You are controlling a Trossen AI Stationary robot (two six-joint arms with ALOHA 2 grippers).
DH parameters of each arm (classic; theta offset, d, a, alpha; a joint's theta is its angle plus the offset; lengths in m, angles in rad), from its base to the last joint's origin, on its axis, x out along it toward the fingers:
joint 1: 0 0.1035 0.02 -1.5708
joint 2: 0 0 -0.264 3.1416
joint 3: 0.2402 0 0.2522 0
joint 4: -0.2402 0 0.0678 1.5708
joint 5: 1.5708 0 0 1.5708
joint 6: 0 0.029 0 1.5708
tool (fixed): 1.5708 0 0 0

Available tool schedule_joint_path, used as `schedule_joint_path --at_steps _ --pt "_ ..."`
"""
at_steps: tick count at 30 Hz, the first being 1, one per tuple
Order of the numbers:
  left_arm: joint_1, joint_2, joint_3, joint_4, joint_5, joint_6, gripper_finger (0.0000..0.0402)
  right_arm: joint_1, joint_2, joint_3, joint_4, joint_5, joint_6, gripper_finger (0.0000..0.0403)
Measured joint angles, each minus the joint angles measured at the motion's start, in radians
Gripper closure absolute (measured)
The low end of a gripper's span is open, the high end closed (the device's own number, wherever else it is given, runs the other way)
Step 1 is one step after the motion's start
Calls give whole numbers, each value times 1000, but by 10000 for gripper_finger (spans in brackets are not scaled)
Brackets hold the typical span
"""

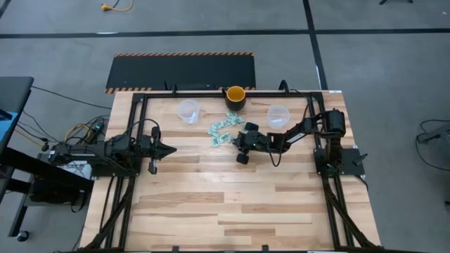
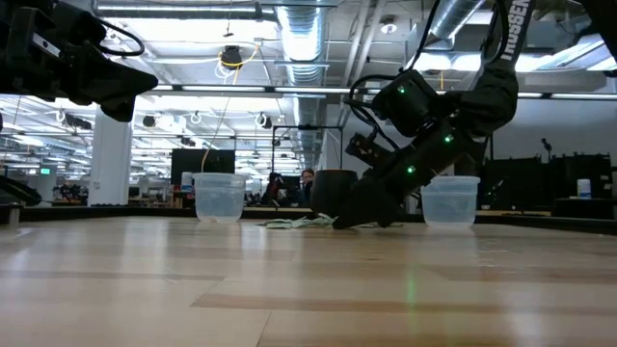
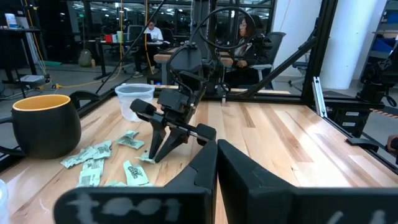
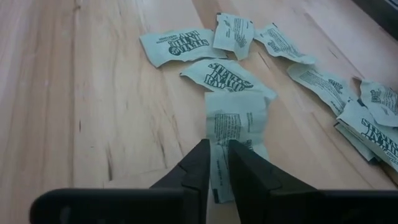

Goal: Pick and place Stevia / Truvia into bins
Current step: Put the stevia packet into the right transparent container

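The right gripper [image 4: 214, 163] is pinching nearly shut on one sachet [image 4: 235, 127] at the edge of the pile [image 1: 225, 131] near the tabletop's far edge, so it should squeeze firmly, then lift straight up toward a bin [image 1: 278, 115].

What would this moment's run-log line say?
stage: grasping | right gripper: at table, fingers closing on a Stevia sachet at pile edge | left gripper: shut, parked left | bins: no sachet visible inside
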Motion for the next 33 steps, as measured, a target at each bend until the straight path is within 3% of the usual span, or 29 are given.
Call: schedule_joint_path --at_steps 7,22,33 --pt "0 0 0 0 0 0 401 0 -1 0 -8 3 15 399" --pt "0 0 0 0 0 0 401 21 -7 0 -19 -27 53 402" --pt "0 0 0 0 0 0 401 33 -97 34 -158 -31 49 403"
